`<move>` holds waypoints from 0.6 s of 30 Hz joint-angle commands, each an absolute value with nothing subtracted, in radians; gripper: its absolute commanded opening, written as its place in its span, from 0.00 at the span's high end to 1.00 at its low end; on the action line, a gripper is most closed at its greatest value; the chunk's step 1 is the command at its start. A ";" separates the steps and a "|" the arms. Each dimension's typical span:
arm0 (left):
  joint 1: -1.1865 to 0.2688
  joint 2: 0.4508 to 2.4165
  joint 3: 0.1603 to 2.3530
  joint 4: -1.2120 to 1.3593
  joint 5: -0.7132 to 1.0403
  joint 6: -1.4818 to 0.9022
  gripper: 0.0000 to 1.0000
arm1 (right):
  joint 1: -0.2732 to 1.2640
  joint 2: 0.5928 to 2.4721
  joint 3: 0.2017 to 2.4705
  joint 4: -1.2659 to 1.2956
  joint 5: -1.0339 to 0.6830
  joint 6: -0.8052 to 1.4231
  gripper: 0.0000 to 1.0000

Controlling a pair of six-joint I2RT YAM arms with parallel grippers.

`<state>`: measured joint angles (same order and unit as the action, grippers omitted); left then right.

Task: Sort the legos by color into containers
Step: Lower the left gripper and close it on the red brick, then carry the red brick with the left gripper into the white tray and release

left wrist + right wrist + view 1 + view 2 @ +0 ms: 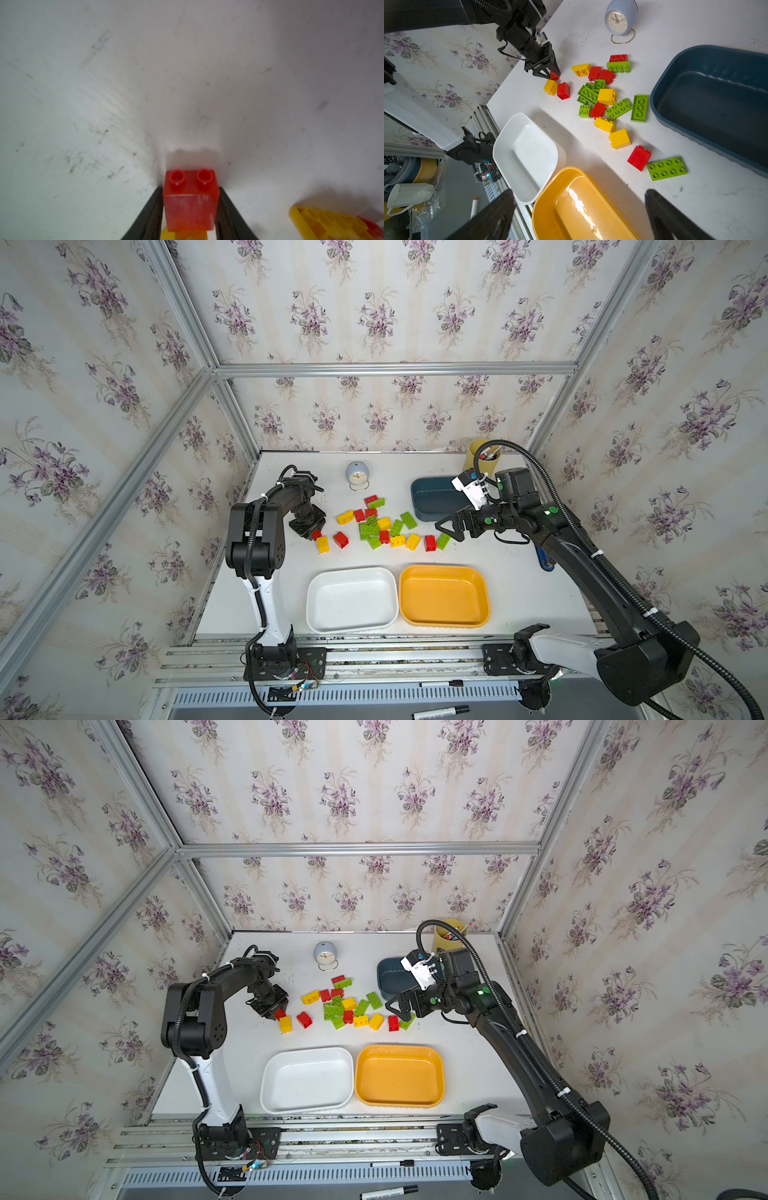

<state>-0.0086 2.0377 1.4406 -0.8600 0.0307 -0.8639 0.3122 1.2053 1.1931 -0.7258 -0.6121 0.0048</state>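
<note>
Left gripper (190, 188) jaws clamped on small red studded plastic brick (191, 209). Right gripper (448, 529) jaws spread wide, flat lime-green studded plastic brick (666, 168) just ahead.

Floral wallpaper walls (374, 315), aluminium frame bars (395, 369), scuffed white tabletop (519, 580), soft even light
</note>
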 commanded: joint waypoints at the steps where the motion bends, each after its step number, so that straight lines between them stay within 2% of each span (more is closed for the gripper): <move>1: -0.006 2.036 1.441 -0.872 0.034 -0.853 0.62 | 0.312 1.185 1.176 -0.719 -0.654 0.036 0.00; 5: -0.006 2.026 1.427 -0.859 0.054 -0.845 0.67 | 0.313 1.167 1.157 -0.734 -0.674 0.039 0.00; 9: -0.010 1.972 1.417 -0.861 0.022 -0.822 0.67 | 0.314 1.166 1.151 -0.749 -0.690 0.032 0.00; 18: -0.031 1.688 1.326 -0.937 -0.116 -0.759 0.65 | 0.325 1.160 1.130 -0.722 -0.712 0.032 0.00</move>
